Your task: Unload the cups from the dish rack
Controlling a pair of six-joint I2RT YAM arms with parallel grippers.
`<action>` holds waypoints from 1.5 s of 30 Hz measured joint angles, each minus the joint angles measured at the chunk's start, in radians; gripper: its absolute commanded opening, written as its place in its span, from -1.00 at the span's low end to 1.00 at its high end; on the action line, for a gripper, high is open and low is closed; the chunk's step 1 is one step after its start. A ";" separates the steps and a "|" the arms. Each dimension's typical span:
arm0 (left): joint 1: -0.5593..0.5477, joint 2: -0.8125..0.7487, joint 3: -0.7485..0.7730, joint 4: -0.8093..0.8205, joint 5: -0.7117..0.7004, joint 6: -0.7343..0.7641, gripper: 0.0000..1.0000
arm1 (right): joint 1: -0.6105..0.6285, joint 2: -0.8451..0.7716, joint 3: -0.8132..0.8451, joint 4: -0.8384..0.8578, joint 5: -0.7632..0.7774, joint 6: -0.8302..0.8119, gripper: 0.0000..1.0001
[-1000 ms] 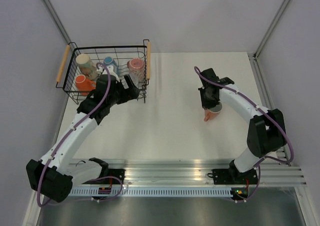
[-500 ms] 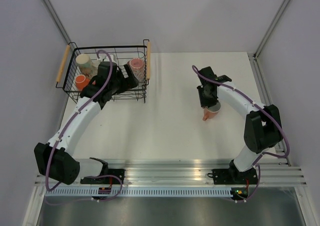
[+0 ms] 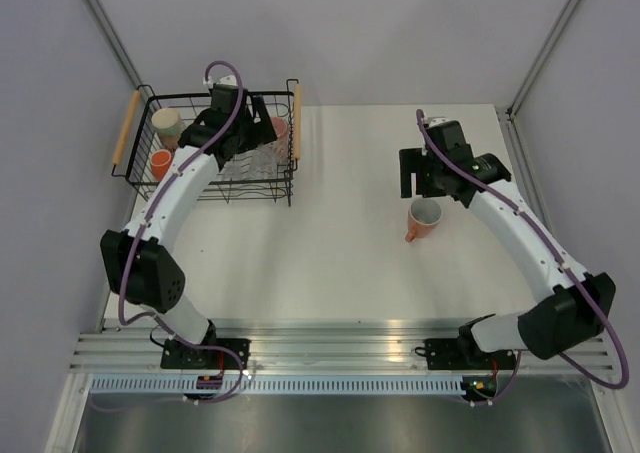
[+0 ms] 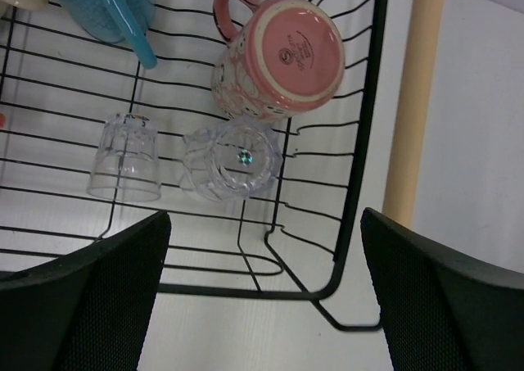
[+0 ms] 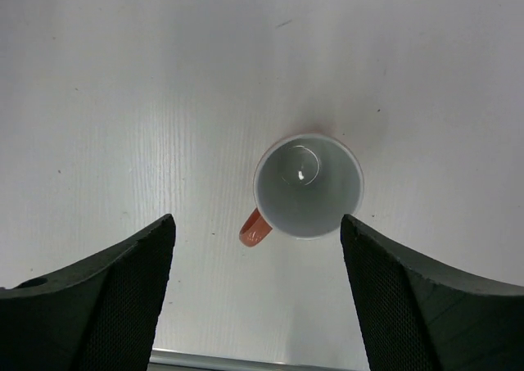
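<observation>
The dish rack (image 3: 292, 178), a black wire basket with wooden handles (image 4: 413, 101), stands at the back left. In it lie a pink-red patterned cup (image 4: 282, 60) bottom up, a blue mug (image 4: 106, 6), two clear tumblers (image 4: 124, 158) (image 4: 233, 158), a cream mug (image 3: 167, 123) and an orange mug (image 3: 160, 161). My left gripper (image 4: 264, 248) hovers open above the rack's right corner, holding nothing. On the table to the right, another orange mug (image 5: 309, 187) with a white inside stands upright. My right gripper (image 5: 257, 220) hangs open above it, apart from it.
The white table (image 3: 340, 263) is bounded by grey walls left, back and right. An aluminium rail (image 3: 340, 348) carrying the arm bases runs along the near edge.
My right gripper has opened, let go of the orange mug and lifted clear of it. My left arm has reached farther back over the rack.
</observation>
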 measured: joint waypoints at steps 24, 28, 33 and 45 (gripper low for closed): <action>0.004 0.436 0.251 -0.099 -0.074 0.272 1.00 | 0.183 -0.235 -0.070 0.032 0.003 0.033 0.96; -0.004 0.442 0.251 -0.096 -0.056 0.303 1.00 | 0.184 -0.235 -0.081 0.036 0.003 0.033 0.96; -0.021 0.470 0.250 -0.106 -0.078 0.325 1.00 | 0.184 -0.235 -0.093 0.040 0.004 0.033 0.96; -0.026 0.533 0.239 -0.150 -0.135 0.328 0.25 | 0.184 -0.235 -0.123 0.050 0.014 0.033 0.95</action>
